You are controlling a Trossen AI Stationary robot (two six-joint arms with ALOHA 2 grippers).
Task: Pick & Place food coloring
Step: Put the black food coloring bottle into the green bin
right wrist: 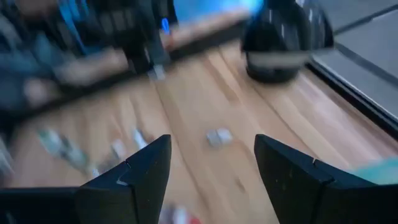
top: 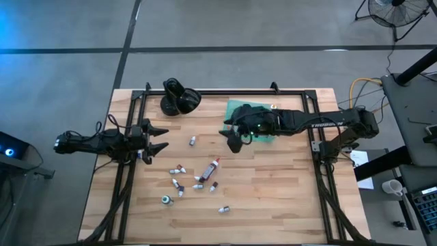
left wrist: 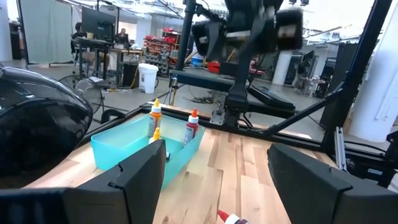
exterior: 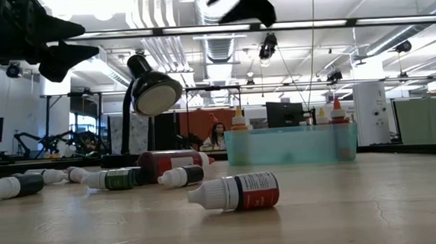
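Counter: light wood slats inside a black frame, centre of the high view.

Food coloring, loose stock: about a dozen small bottles lying on their sides in the lower middle of the high view. Single bottle apart from the rest, above the cluster. Long red bottle at the cluster's middle. Green-capped bottle and another small bottle at the lower edge. In the low view, a white bottle with a red and dark label lies nearest the camera.

Food coloring, placed stock: at least three bottles upright in the teal tray, orange-capped and red-capped among them. The tray sits right of centre in the upper half of the high view.

Black glossy object: upper left of the counter, not part of the job.

Right gripper: raised over the counter at the tray's left edge, fingers apart, nothing between them. The right wrist view faces the loose bottles.

Left gripper: at the left edge of the counter, fingers apart, empty, waiting.

Step in hand (judged): between placements, with the right arm heading for another pick.

Next move (judged): lower over one bottle, likely the single one nearest, with the fingers set across its narrow body, since a bottle on its side may roll.
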